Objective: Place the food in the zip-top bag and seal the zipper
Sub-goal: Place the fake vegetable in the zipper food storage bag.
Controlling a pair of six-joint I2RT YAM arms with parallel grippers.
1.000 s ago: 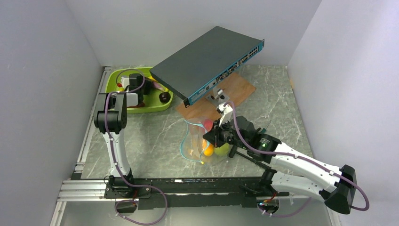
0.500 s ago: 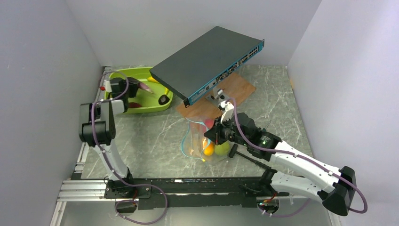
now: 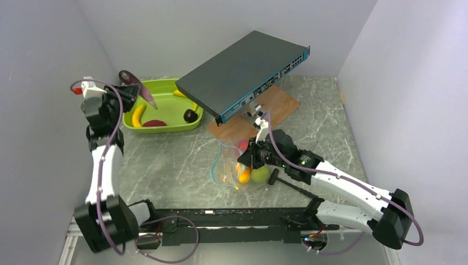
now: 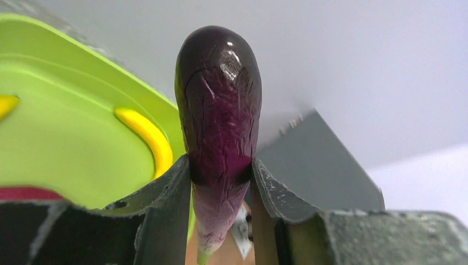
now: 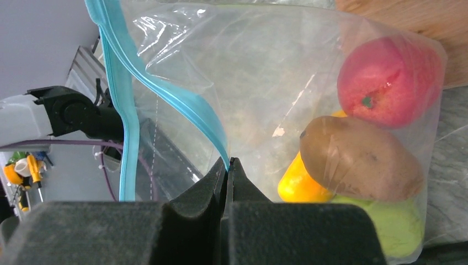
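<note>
My left gripper (image 3: 133,89) is shut on a purple eggplant (image 3: 145,95) and holds it in the air above the left end of the lime-green tray (image 3: 165,127); the left wrist view shows the eggplant (image 4: 219,110) pinched between the fingers (image 4: 165,193). My right gripper (image 3: 246,158) is shut on the teal zipper (image 5: 165,94) of the clear zip-top bag (image 3: 230,165), holding its mouth up and open. Inside the bag are a red apple (image 5: 389,77), a brown piece (image 5: 359,157), an orange (image 5: 298,185) and a green apple (image 5: 392,226).
The tray holds a yellow banana (image 3: 137,115), a dark-red piece (image 3: 154,123), a dark round piece (image 3: 191,115) and another banana (image 3: 179,93). A tilted network switch (image 3: 243,72) stands on a wooden board (image 3: 281,105) behind the bag. Walls close in on both sides.
My left arm lifted the eggplant out of the tray and swung up and to the left. My right gripper kept its hold on the bag's edge, shifting slightly.
</note>
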